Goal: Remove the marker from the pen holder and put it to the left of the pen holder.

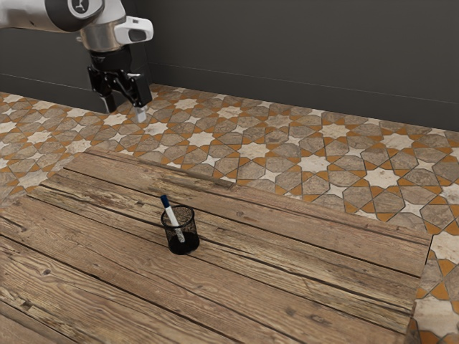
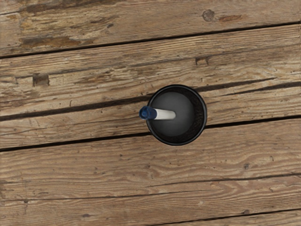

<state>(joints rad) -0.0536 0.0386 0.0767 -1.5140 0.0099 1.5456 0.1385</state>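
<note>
Tool (image 1: 125,110) is hanging in the air toward the exterior view's upper left, pointing downward, its two black fingers standing apart with nothing between them. Arm (image 1: 32,14), light-coloured with dark parts, is entering from that same upper left and is carrying the tool higher than the bench (image 1: 287,251), well apart from the objects. Marker (image 1: 172,218) is standing inside the pen holder (image 1: 188,245), tilted, its blue cap uppermost and its white barrel running down into the cup. In the exterior view the marker is leaning toward the view's left, with the cap rising above the rim. In the wrist view the cap is reaching out over the rim, while the barrel is slanting inward toward the middle of the cup. Pen holder, a round black mesh cup with an open top and a dark base, is standing upright on the bench. Bench is showing weathered brown planks with dark gaps, knots and rough, worn patches. Beyond it, star-patterned floor tiles (image 1: 308,161) in orange, cream and grey-brown are extending to a dark grey wall (image 1: 301,57).
</note>
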